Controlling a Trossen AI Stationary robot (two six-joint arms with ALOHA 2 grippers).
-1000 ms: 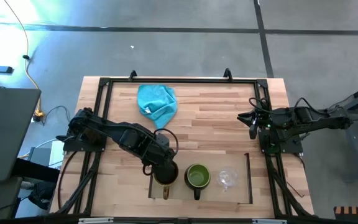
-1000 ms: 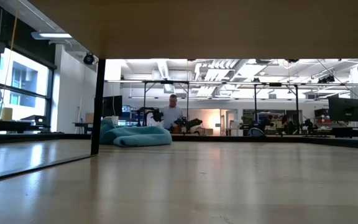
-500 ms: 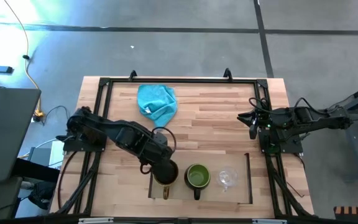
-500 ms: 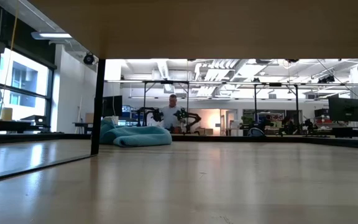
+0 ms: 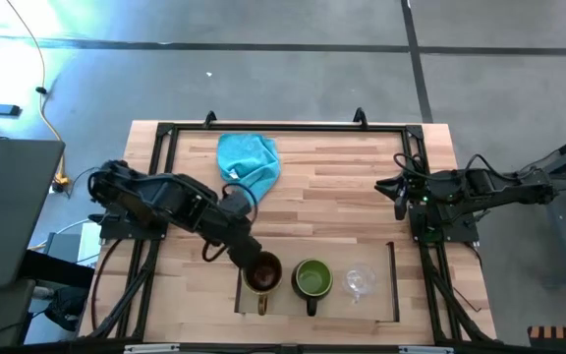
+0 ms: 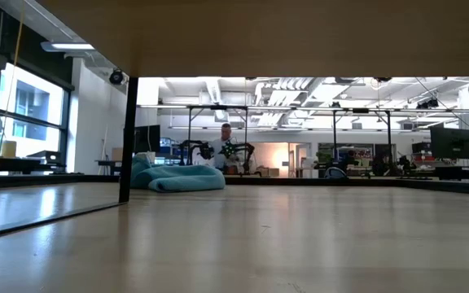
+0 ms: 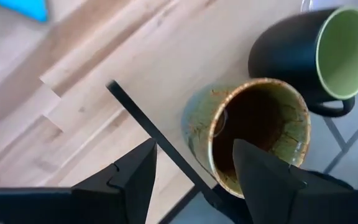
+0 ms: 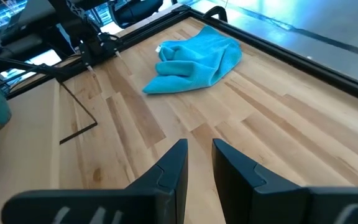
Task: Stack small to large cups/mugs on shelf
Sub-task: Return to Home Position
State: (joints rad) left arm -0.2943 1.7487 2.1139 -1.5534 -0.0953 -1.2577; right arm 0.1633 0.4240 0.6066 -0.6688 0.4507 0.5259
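Note:
Three vessels stand upright in a row on the pale shelf board (image 5: 376, 307), between its dark rails: the brown mug (image 5: 261, 274) at the left, the green mug (image 5: 312, 279) in the middle, the clear glass cup (image 5: 361, 282) at the right. My left gripper (image 5: 240, 253) is open and empty, high above the brown mug. In the left wrist view (image 7: 194, 148) its fingers frame the shelf's left rail (image 7: 157, 144), with the brown mug (image 7: 253, 134) and green mug (image 7: 319, 56) ahead. My right gripper (image 5: 399, 200) is nearly shut and hangs by the table's right edge.
A crumpled turquoise cloth (image 5: 249, 162) lies at the far middle-left of the table and also shows in the right wrist view (image 8: 194, 59). A black frame (image 5: 283, 128) runs around the tabletop. A person (image 6: 226, 146) stands far off in the room behind.
My left gripper has risen a little higher over the brown mug. The brown mug has stayed upright on the shelf beside the green mug.

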